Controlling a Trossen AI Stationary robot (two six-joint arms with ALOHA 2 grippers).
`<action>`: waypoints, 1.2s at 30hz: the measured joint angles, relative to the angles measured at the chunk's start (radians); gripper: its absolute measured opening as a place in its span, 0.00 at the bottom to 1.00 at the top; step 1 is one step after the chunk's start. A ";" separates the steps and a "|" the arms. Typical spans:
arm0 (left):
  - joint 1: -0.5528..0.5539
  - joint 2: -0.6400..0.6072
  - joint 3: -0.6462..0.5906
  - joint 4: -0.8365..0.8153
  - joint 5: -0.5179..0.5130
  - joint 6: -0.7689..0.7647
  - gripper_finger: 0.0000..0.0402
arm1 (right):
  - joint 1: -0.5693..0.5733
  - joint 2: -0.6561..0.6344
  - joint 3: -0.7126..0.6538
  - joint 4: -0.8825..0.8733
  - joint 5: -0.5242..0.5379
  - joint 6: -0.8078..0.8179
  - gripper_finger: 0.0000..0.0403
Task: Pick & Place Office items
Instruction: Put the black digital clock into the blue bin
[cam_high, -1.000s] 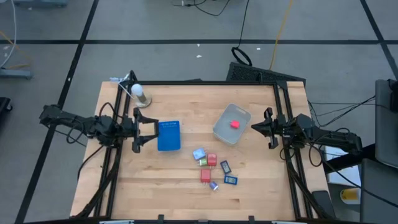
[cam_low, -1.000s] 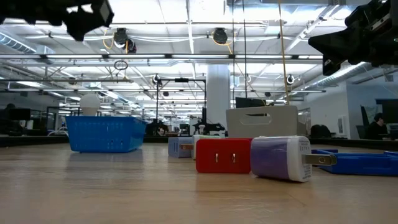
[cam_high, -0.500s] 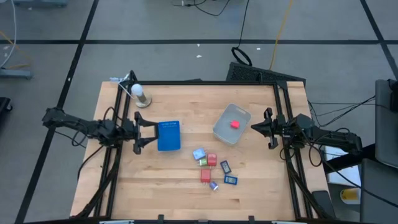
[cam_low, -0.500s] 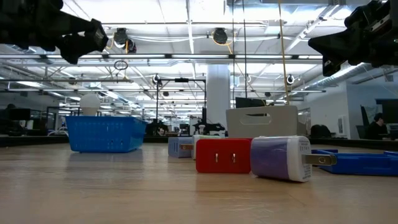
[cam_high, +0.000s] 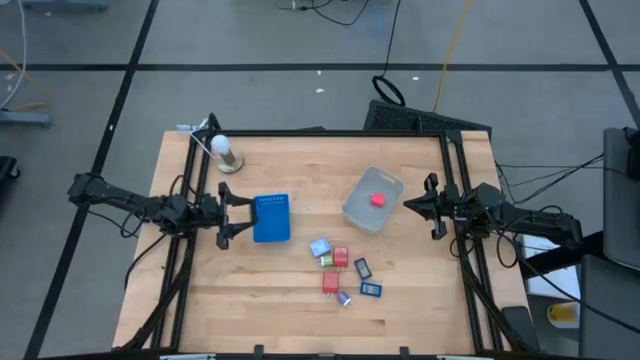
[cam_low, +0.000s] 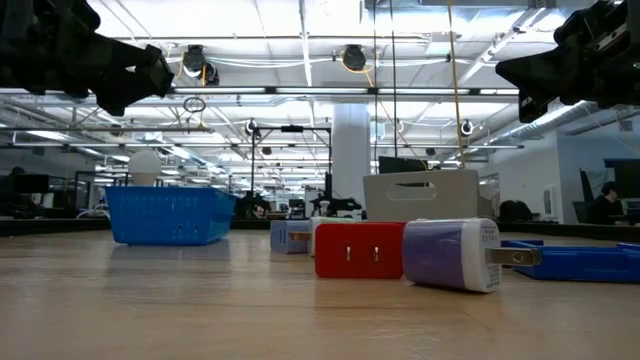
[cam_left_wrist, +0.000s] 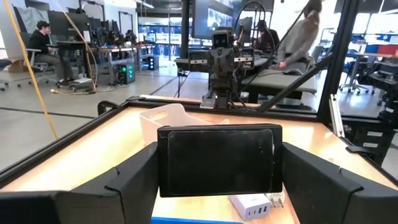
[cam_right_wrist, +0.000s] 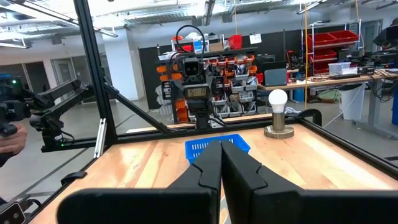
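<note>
**Left arm lowered beside the blue basket; the left gripper holds a dark rectangular item, the right one nothing**

Compared with a second ago, the left gripper (cam_high: 222, 214) sits lower in the low view, its fingers spread wide around the dark item just beside the blue basket (cam_high: 271, 218). The right gripper (cam_high: 432, 207) is unchanged at the right edge, its fingers pressed together on nothing, as the right wrist view shows.

The office items (cam_high: 341, 268) lie in a loose cluster on the wooden table (cam_high: 250, 290), toward the front and between the two arms: red, blue and light blue blocky pieces, several of them plug adapters. In the low view a red adapter (cam_low: 359, 250) touches a purple-and-white adapter (cam_low: 452, 254) with metal prongs. One red piece (cam_high: 378, 199) rests inside the clear tub (cam_high: 361, 210), which stands near the right gripper. A white bulb on a stand (cam_high: 224, 151) stands at the far left corner, well apart from the cluster.
</note>
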 joint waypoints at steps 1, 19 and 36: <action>0.000 0.000 0.000 0.005 0.003 0.000 0.71 | 0.000 0.000 0.000 0.000 0.000 0.000 0.00; 0.000 0.163 0.373 -0.257 -0.091 -0.181 0.71 | 0.000 0.000 0.000 -0.003 0.029 0.000 0.00; 0.059 0.638 0.660 -0.734 -0.049 -0.236 0.71 | 0.000 0.000 0.000 -0.033 0.029 0.000 0.00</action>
